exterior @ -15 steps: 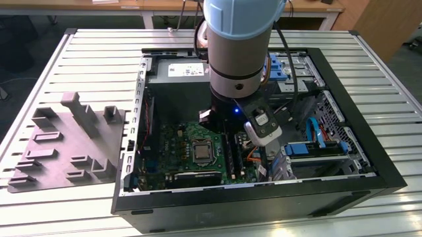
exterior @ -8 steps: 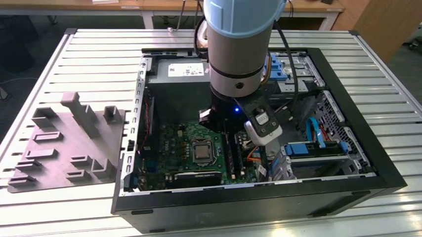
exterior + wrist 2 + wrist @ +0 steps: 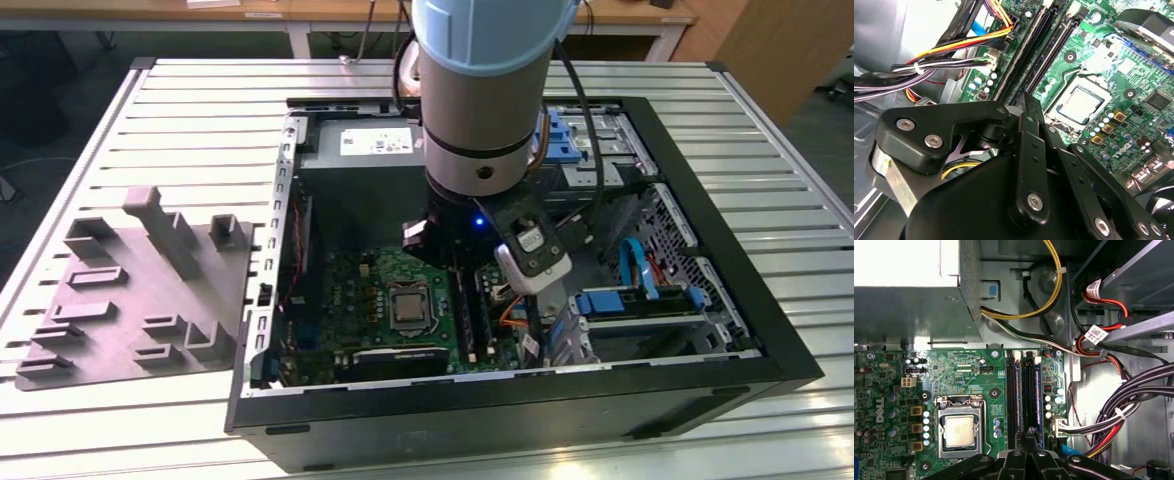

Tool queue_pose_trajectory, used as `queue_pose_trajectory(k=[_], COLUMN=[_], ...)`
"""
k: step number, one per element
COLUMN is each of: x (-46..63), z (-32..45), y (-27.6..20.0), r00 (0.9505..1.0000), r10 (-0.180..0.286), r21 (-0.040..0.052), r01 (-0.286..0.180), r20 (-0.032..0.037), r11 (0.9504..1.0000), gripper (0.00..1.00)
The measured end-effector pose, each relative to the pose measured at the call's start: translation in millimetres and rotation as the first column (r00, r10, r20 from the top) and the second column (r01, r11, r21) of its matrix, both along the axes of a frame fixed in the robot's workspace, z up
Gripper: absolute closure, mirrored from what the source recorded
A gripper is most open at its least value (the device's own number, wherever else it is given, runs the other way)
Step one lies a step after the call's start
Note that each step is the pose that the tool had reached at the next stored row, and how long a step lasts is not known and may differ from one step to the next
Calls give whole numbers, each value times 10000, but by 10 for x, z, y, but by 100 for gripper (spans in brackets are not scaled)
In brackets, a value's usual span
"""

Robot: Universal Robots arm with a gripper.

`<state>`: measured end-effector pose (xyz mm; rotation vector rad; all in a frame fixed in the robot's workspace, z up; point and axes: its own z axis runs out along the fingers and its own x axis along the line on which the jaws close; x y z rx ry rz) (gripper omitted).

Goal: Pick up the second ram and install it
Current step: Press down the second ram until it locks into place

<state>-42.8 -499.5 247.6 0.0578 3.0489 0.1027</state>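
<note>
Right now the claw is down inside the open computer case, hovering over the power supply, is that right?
Not quite. The claw is down inside the open computer case, but it hovers over the long black memory slots beside the processor socket, not over the power supply. The first wrist view shows this.

I see the long, thin dark circuit-board ram stick (image 3: 1031, 405) seated lengthwise in a black slot beside the processor.
</note>
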Motion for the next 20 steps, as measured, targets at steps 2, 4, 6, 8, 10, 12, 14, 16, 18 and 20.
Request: queue_pose_trajectory(k=[2,4,6,8,10,12,14,16,18,20], x=[1,0,0,0,0,0,0,0,0,0], z=[0,-5,-10,-17,-27,-41,-54,-67,-77,-83], y=[9,26,52,82,115,153,194,229,260,285], r00=[10000,10000,10000,10000,10000,10000,10000,10000,10000,10000], r10=[1,-1,0,0,0,0,0,0,0,0], r21=[-3,0,-1,6,24,70,117,159,192,204], r01=[-1,1,0,0,0,0,0,0,0,0], r20=[-1,0,0,1,-1,0,0,0,0,1], r11=[10000,10000,10000,10000,10000,10000,9999,9999,9998,9998], gripper=[90,90,90,90,90,90,90,90,90,90])
